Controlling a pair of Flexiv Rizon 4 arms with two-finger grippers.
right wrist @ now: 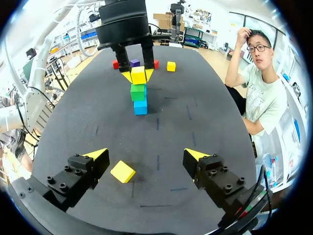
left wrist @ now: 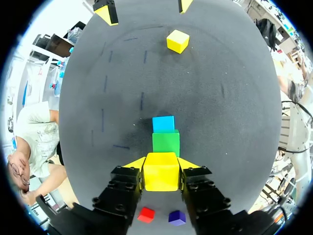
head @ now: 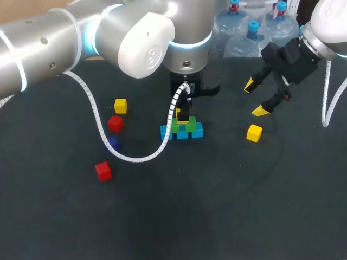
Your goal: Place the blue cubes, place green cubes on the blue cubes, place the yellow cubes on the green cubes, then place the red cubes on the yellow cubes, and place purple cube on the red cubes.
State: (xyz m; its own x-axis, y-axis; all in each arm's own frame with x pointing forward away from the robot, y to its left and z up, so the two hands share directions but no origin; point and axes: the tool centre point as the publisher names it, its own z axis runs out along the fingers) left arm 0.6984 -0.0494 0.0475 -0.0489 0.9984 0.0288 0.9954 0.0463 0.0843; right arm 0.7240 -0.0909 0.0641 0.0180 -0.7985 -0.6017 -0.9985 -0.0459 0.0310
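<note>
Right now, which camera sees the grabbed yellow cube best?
The left wrist view: the held yellow cube sits large and close between the left end effector's fingers. The right wrist view shows it small and far, above the green cube. The head view mostly hides it behind the left arm.

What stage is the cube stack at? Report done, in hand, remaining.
Done: blue cubes down, green cubes on them. In hand: left gripper shut on a yellow cube at the green layer; right gripper open, empty. Remaining: two loose yellow cubes, two red cubes, the purple cube.
</note>
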